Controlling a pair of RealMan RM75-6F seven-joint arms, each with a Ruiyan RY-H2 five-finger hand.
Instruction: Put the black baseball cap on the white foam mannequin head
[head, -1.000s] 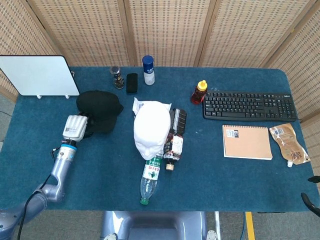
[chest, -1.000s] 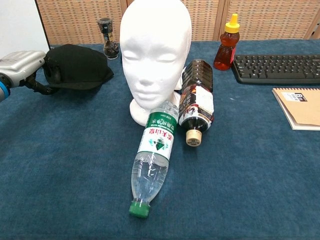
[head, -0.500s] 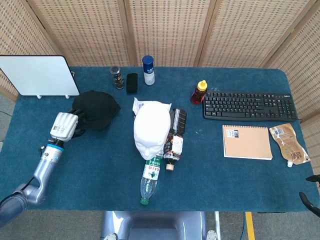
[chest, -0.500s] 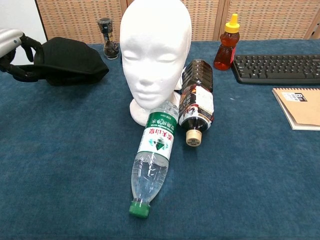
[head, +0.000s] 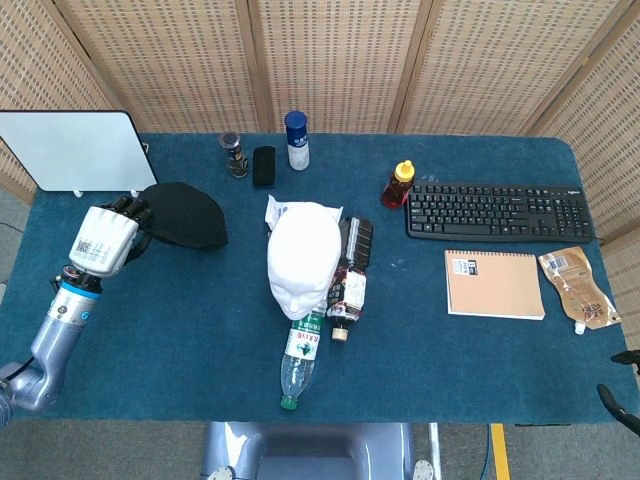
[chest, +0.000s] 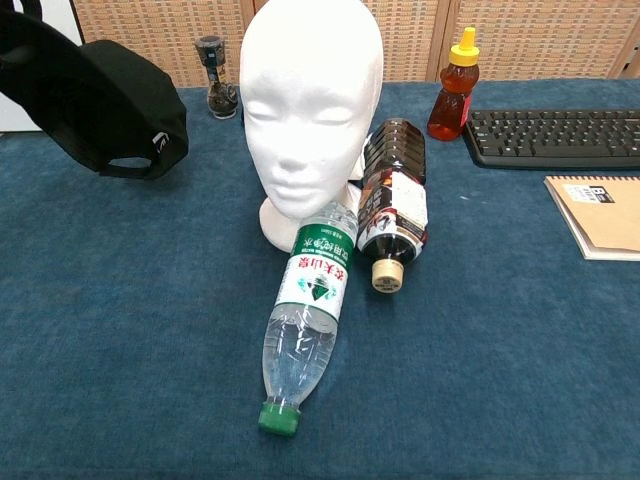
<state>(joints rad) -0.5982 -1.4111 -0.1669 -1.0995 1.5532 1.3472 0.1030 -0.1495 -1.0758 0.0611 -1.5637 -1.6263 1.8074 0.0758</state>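
Observation:
The black baseball cap (head: 184, 214) hangs off the table at the left, tilted, with my left hand (head: 104, 238) gripping its left edge. In the chest view the cap (chest: 100, 96) fills the upper left corner and only a dark fingertip of the hand shows at the frame's top edge. The white foam mannequin head (head: 303, 256) stands upright mid-table, to the right of the cap, face toward me (chest: 312, 110). My right hand is not visible in the chest view; only its black fingertips show at the right edge of the head view.
A clear water bottle (chest: 306, 325) and a dark bottle (chest: 394, 205) lie in front of the mannequin. A white board (head: 78, 150), grinder (head: 234, 154), phone (head: 264, 165) and blue can (head: 297, 139) line the back. Honey bottle (head: 398, 184), keyboard (head: 498, 211), notebook (head: 494, 284) and pouch (head: 577, 288) sit right.
My left hand has closed on the cap's edge and lifted it off the table, moving up and to the left; the cap now hangs tilted instead of lying flat.

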